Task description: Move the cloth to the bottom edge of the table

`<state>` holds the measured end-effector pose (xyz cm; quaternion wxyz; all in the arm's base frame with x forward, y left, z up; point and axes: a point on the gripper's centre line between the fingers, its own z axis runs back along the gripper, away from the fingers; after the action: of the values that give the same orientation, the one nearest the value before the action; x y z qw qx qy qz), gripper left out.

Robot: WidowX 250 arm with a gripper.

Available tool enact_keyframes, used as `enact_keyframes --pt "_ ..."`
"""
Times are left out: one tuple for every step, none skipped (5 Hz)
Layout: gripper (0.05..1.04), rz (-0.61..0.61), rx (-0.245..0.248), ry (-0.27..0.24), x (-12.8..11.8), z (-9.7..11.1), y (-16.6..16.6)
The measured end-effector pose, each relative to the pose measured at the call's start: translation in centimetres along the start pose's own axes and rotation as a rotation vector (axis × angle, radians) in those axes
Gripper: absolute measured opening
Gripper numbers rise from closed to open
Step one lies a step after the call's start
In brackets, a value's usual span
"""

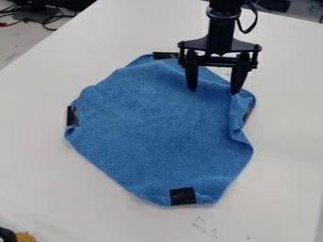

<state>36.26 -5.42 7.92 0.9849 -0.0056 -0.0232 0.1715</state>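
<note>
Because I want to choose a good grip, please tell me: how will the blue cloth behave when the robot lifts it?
The cloth is probably floppy: its right edge already folds over softly, so it would likely droop from the claw. It looks thin and spread wide, so likely light for its size.

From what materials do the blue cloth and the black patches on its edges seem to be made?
The cloth looks like soft, matt microfibre or terry, from its fuzzy nap. The black patches look like tape, perhaps plastic, by their straight edges and faint sheen.
</note>
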Motion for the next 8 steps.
enact_keyframes --pt "1.001 -0.002 0.017 0.031 -0.3 -1.4 0.2" --pt "1.001 -0.016 0.043 0.011 -0.2 -2.9 2.0" --pt "1.001 0.002 0.04 0.005 0.2 -4.2 4.6" --pt "1.001 0.004 0.033 -0.001 -0.3 -4.8 6.2" --pt "1.001 0.014 0.01 0.007 -1.4 -5.9 7.6" --pt "1.001 0.022 -0.019 0.032 -2.6 -7.2 8.6" --pt "1.001 -0.002 -0.025 0.018 -3.4 -7.4 9.1" --pt "1.001 -0.029 -0.023 0.023 -4.0 -7.6 9.7"
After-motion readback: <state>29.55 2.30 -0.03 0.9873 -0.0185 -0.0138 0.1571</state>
